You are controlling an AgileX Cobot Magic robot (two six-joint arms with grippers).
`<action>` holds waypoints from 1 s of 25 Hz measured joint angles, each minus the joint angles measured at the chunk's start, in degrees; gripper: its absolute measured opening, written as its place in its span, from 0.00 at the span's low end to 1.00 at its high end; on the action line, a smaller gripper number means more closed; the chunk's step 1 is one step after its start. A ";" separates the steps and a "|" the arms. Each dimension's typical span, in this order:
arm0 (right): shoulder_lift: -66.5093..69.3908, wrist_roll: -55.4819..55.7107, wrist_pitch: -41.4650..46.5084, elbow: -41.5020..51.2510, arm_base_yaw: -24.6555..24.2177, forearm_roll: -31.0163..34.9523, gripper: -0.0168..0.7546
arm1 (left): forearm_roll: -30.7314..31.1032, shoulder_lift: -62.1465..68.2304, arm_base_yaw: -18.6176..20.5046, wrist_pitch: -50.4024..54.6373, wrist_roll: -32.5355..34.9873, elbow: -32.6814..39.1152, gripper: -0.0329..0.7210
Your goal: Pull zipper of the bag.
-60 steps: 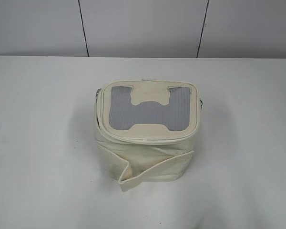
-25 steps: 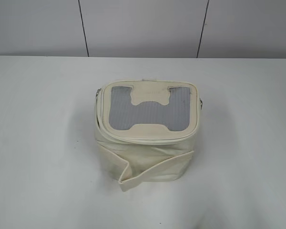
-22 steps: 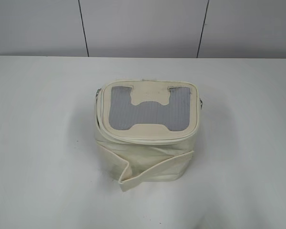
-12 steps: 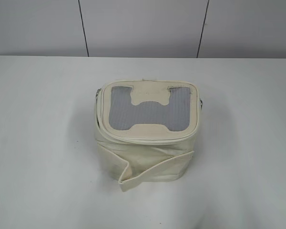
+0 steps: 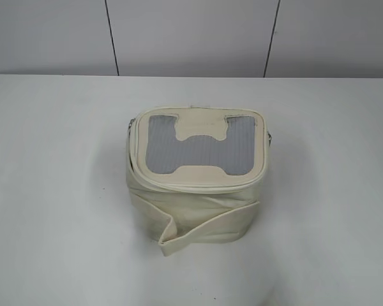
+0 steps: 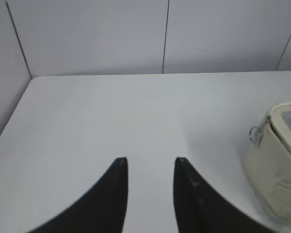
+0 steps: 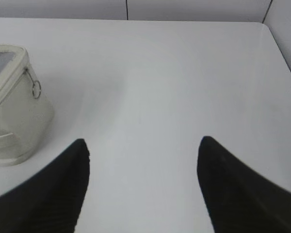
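Note:
The cream-white bag [image 5: 198,210] stands in the middle of the white table, its grey mesh top panel [image 5: 199,146] facing up and a loose cream strap [image 5: 204,231] across its front. The cream zipper [image 5: 198,186] runs round the top rim. A silver ring pull hangs at its left side [image 6: 255,135] and another at its right side [image 7: 36,89]. The bag also shows at the right edge of the left wrist view [image 6: 276,170] and the left edge of the right wrist view [image 7: 14,111]. My left gripper [image 6: 149,160] is open and empty, left of the bag. My right gripper [image 7: 143,141] is open wide and empty, right of it.
The white table [image 5: 51,191] ends at a grey panelled wall [image 5: 191,38] behind. The table's left edge [image 6: 9,121] and right edge [image 7: 281,53] show in the wrist views. Neither arm appears in the exterior view.

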 joint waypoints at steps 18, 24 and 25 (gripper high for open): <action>45.58 -21.69 -8.32 -21.44 9.67 5.75 0.73 | -35.14 40.24 0.00 -1.92 18.50 -9.45 0.42; 62.88 -30.98 -2.44 -36.74 9.67 9.19 0.73 | -40.82 48.22 -0.05 -1.72 26.39 -9.55 0.42; 65.75 -32.42 -0.37 -39.69 9.67 10.90 0.73 | -41.20 49.29 -0.05 -1.72 27.15 -9.55 0.42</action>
